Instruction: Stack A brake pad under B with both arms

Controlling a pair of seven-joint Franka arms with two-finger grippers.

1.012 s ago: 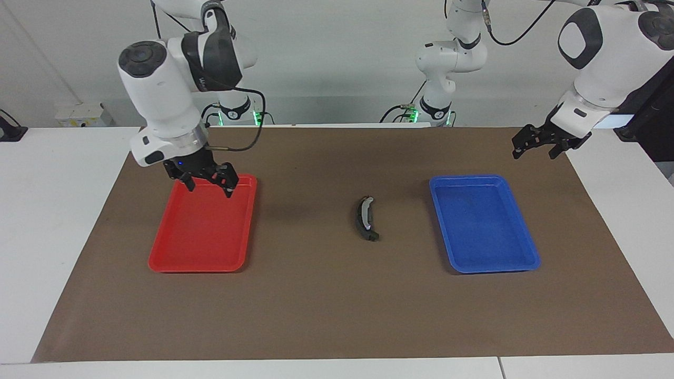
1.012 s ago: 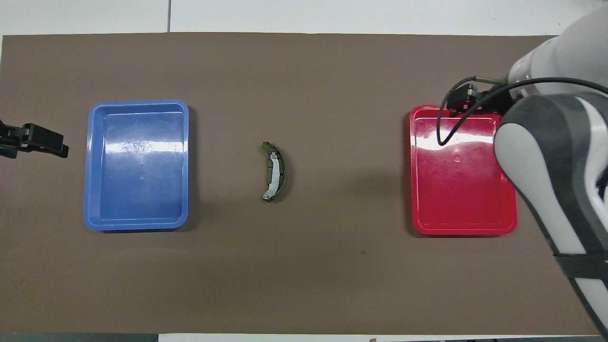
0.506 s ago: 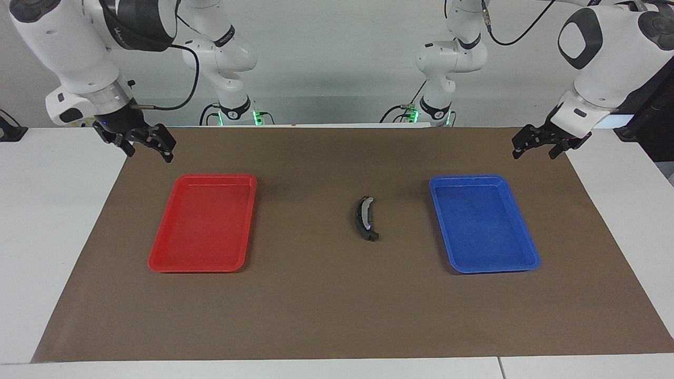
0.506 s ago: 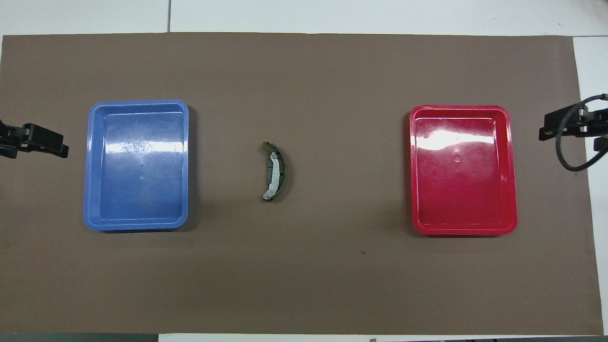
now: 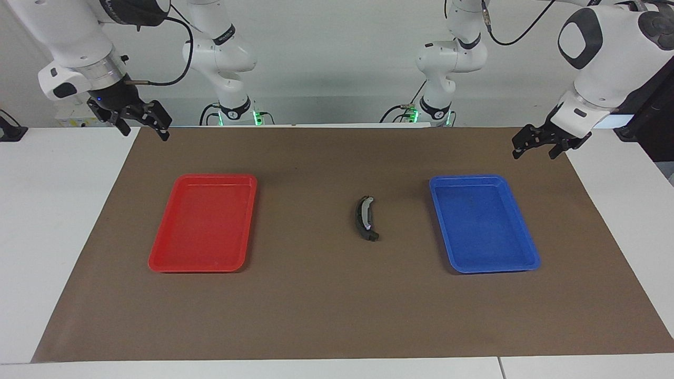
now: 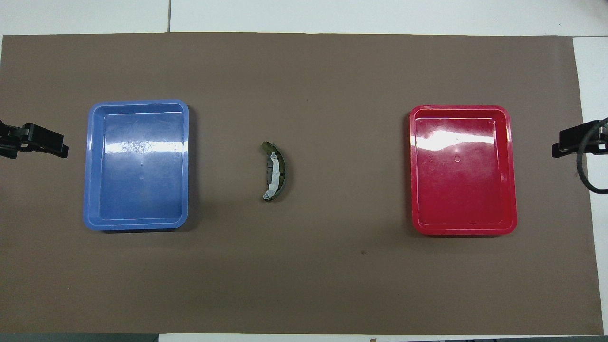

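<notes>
B (image 5: 365,218) is a curved dark crescent with a silvery metal edge. It lies on the brown mat between the two trays, and also shows in the overhead view (image 6: 275,172). The small flat brake pad does not show as a separate thing in either view. My right gripper (image 5: 146,130) is open and empty, raised over the mat's corner at the right arm's end; it shows at the overhead view's edge (image 6: 567,142). My left gripper (image 5: 534,152) is open and empty, raised over the mat's edge at the left arm's end, beside the blue tray; it also shows in the overhead view (image 6: 47,145).
A red tray (image 5: 158,261) lies toward the right arm's end, with nothing in it. A blue tray (image 5: 529,262) lies toward the left arm's end, also with nothing in it. The brown mat (image 5: 316,316) covers most of the white table.
My right gripper has risen from over the red tray and swung out to the mat's corner at the right arm's end, empty. B and the left arm have not moved.
</notes>
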